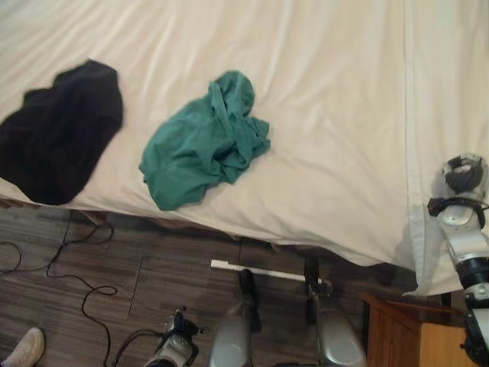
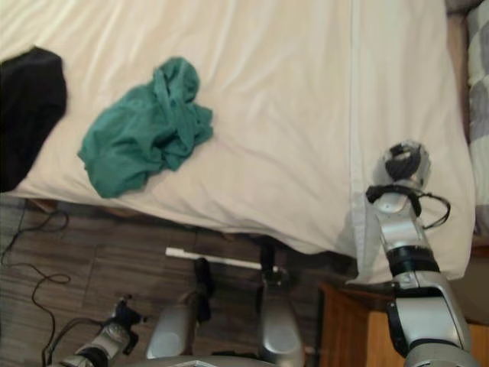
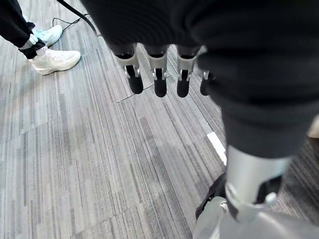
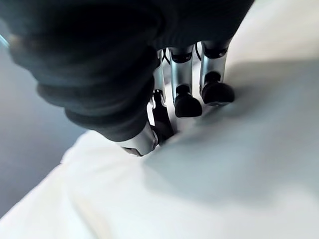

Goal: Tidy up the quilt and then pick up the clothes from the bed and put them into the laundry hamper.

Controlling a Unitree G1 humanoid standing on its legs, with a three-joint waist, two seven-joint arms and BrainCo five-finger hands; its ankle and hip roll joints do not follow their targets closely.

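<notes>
A cream quilt (image 1: 321,115) covers the bed. On it a crumpled green garment (image 1: 206,141) lies near the front edge, and a black garment (image 1: 61,130) lies at the left edge. My right hand (image 2: 403,164) moves quickly over the quilt's right front part, beside a long seam. In the right wrist view its fingers (image 4: 189,104) and thumb are curled over the white cloth (image 4: 224,174), holding nothing. My left hand (image 3: 157,74) hangs low over the wooden floor (image 3: 99,164) with straight fingers and holds nothing.
A wooden nightstand (image 1: 405,336) stands at the bed's front right corner. A grey checked pillow (image 2: 480,76) lies at the far right. A white strip (image 1: 256,270) lies on the floor under the bed's edge. A person's white shoes (image 3: 55,59) stand to my left.
</notes>
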